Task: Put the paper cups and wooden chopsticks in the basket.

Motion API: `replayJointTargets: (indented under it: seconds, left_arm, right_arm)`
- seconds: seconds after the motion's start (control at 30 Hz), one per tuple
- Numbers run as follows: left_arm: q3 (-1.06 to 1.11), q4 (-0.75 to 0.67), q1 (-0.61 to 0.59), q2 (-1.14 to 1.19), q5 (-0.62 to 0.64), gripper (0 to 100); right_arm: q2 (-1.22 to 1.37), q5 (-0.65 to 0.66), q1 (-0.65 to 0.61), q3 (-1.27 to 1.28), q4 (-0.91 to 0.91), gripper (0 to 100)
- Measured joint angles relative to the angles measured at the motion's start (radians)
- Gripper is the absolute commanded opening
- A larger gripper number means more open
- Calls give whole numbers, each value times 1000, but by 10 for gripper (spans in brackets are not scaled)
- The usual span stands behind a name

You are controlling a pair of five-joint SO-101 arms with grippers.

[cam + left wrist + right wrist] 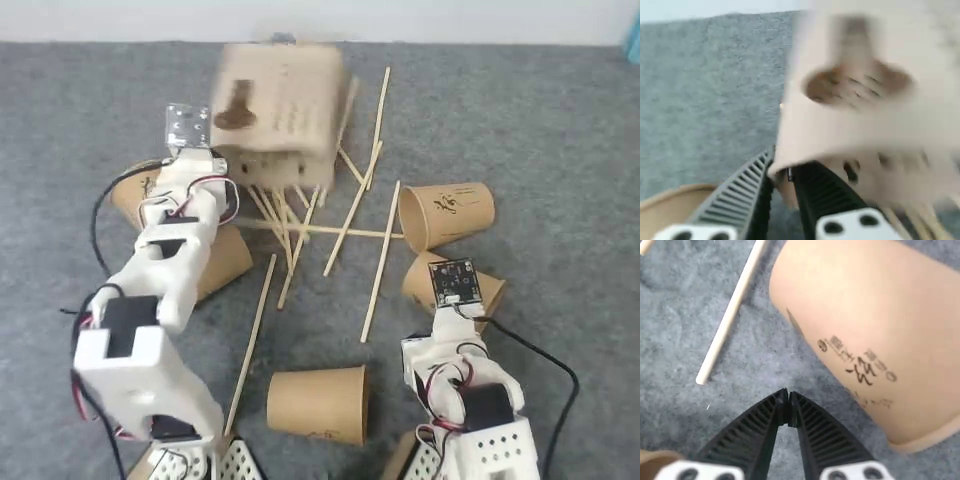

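Note:
The basket [275,115], a pale box with a handle hole, stands tipped at the back of the table over a pile of wooden chopsticks [350,215]. My left gripper [782,167] is closing at the lower edge of the basket [860,115] wall. Several paper cups lie on their sides: one [447,215] right of the pile, one [318,403] near the front, one [225,262] under the left arm. My right gripper [788,402] is shut with nothing in it, just beside a printed cup [875,335], with a chopstick [730,315] lying near.
Grey carpet [560,130] covers the table. Another cup [130,190] lies at the far left behind the left arm, and one [490,295] sits under the right arm's wrist. A long chopstick [252,340] lies between the two arms.

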Motion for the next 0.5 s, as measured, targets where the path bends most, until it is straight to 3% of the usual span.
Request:
replayJointTargets:
  seconds: [0.2,0.3,0.5]
  left_arm:
    - [94,74,6,-215,6,11]
    - [95,226,29,-362,37,11]
    - [-43,621,48,-583,275,11]
  right_arm:
    - [0,0,0,0,0,8]
    - [0,0,0,0,0,8]
    - [0,0,0,0,0,8]
